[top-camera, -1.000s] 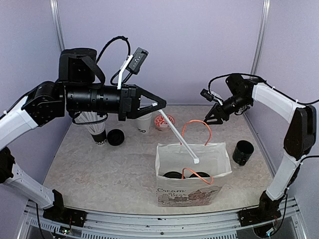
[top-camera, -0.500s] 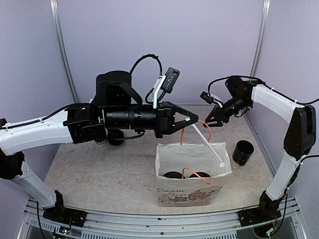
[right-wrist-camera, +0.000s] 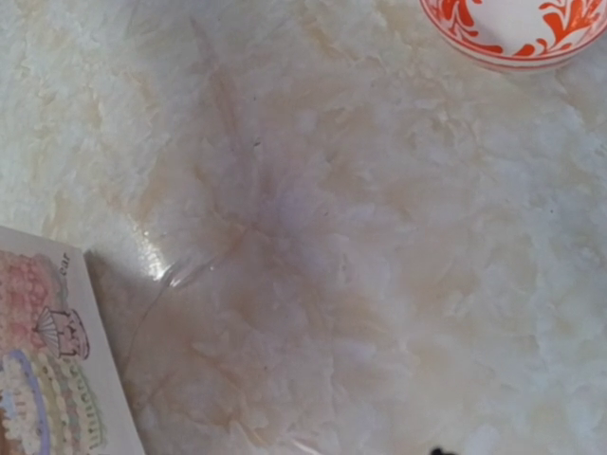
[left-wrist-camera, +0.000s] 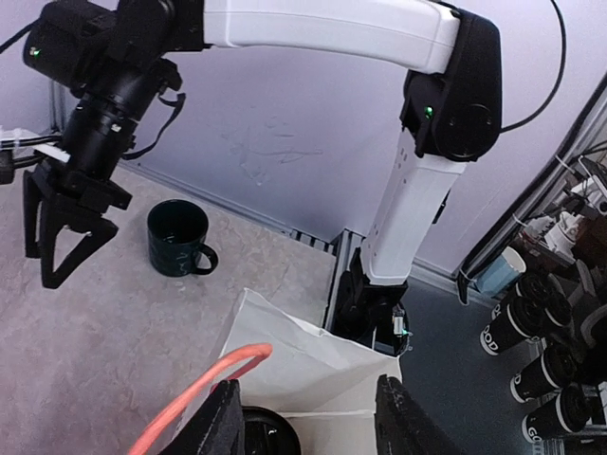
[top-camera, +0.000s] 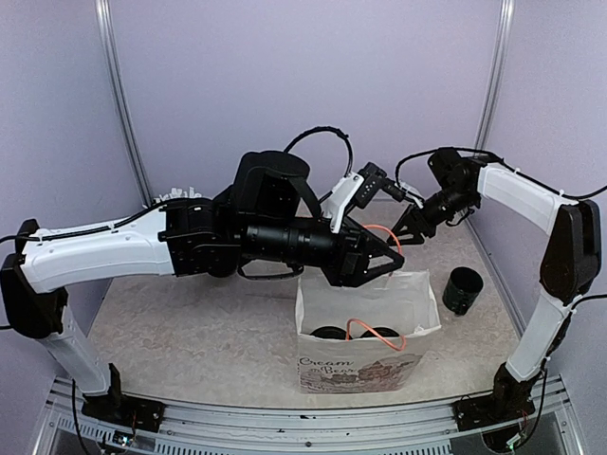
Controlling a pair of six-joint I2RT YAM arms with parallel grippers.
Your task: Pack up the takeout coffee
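Note:
The takeout coffee stands inside the white paper bag (top-camera: 365, 365); only the cups' two black lids (top-camera: 329, 333) (top-camera: 384, 334) show. My left gripper (top-camera: 391, 263) hangs over the bag's open top beside the orange handles (top-camera: 379, 232), open and holding nothing. In the left wrist view its fingers (left-wrist-camera: 228, 422) straddle the bag (left-wrist-camera: 322, 351), with one lid (left-wrist-camera: 270, 434) and an orange handle (left-wrist-camera: 204, 389) below. My right gripper (top-camera: 408, 227) hovers behind the bag, open and empty; the left wrist view also shows it (left-wrist-camera: 43, 270). No fingers appear in the right wrist view.
A black mug (top-camera: 462, 289) stands right of the bag and shows in the left wrist view as well (left-wrist-camera: 178, 237). A red-patterned bowl (right-wrist-camera: 517, 28) sits behind the bag (right-wrist-camera: 47, 370). White straws (top-camera: 180, 194) stick up behind my left arm.
My left arm swung right until it hung over the bag, and its jaws opened. The white straw it carried has left them and is out of sight. The right arm stayed put.

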